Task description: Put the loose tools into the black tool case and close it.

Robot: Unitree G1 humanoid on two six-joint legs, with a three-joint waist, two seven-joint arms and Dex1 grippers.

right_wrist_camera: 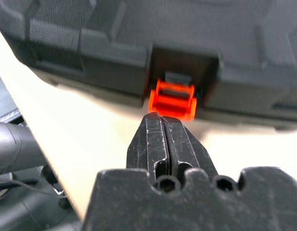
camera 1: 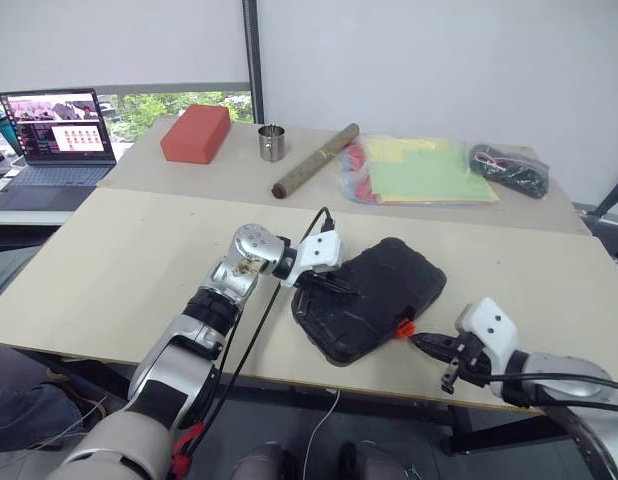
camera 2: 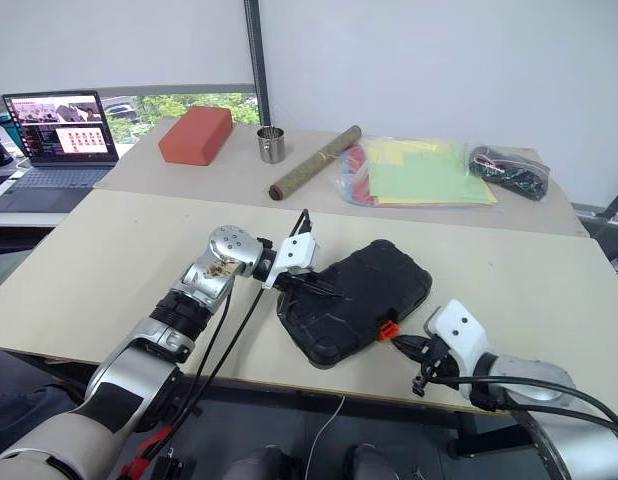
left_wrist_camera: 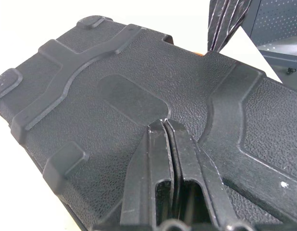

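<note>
The black tool case (camera 1: pixel 374 300) lies closed near the table's front edge, lid up, its orange latch (camera 1: pixel 404 326) facing the front edge. My left gripper (camera 1: pixel 344 288) is shut, its fingertips resting on the textured lid (left_wrist_camera: pixel 115 96) near the case's left end. My right gripper (camera 1: pixel 419 342) is shut and empty, hovering just in front of the latch (right_wrist_camera: pixel 173 99), its tips a short gap from it. The loose tools are out of view.
On the far table stand a red block (camera 1: pixel 196 132), a metal cup (camera 1: pixel 272 143), a brown roll (camera 1: pixel 315 160), a bag of coloured sheets (camera 1: pixel 419 170) and a black bundle in a clear bag (camera 1: pixel 509 170). A laptop (camera 1: pixel 59 135) sits far left.
</note>
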